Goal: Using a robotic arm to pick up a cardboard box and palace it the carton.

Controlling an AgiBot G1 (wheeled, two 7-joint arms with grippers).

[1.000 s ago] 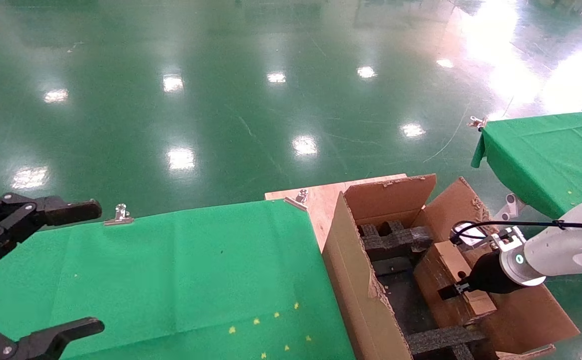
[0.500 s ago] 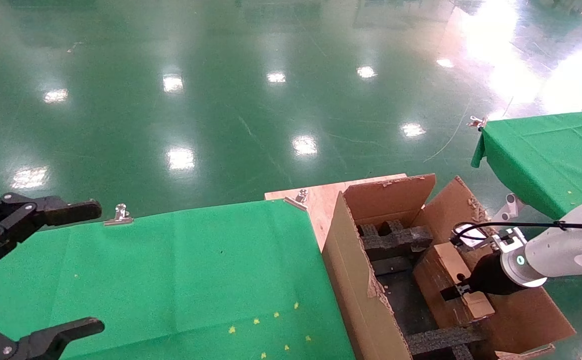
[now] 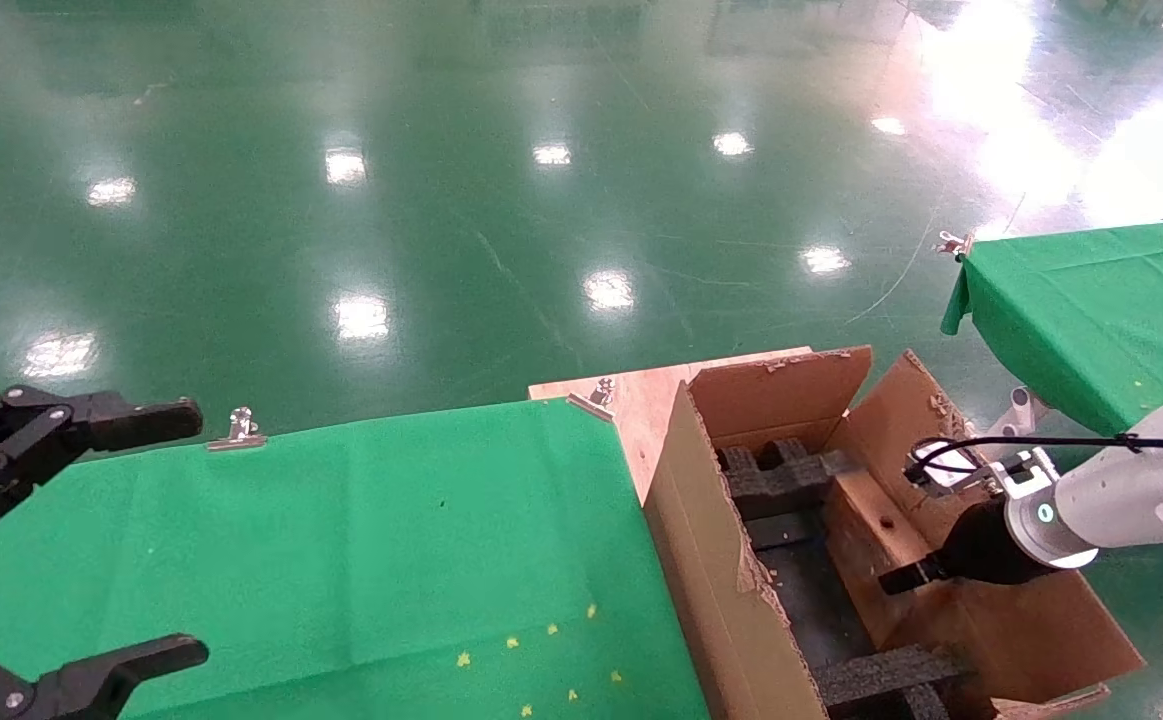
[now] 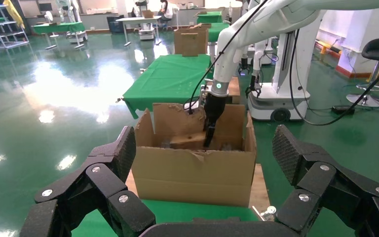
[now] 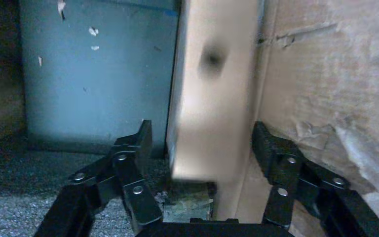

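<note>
The small brown cardboard box (image 3: 861,540), with a round hole in its top face, lies inside the carton (image 3: 711,560) along the right wall. It shows over the carton's front wall (image 4: 192,173) as the cardboard box (image 4: 187,141). My right gripper (image 3: 891,583), on the white robotic arm (image 3: 1121,495), reaches down into the carton at the box's near end. In the right wrist view the box (image 5: 212,89) stands between the open right gripper (image 5: 202,133) with a gap on each side. My left gripper (image 3: 199,530) is parked open over the green table.
Black foam blocks (image 3: 781,478) cross the carton's floor at the far and near ends. The carton stands on a wooden board (image 3: 641,400) beside the green-clothed table (image 3: 391,540). A metal clip (image 3: 236,432) holds the cloth's far edge. A second green table (image 3: 1091,310) stands at the right.
The right gripper has opened and let go of the cardboard box. The box has dropped lower into the carton, against its right wall. The left arm has not moved.
</note>
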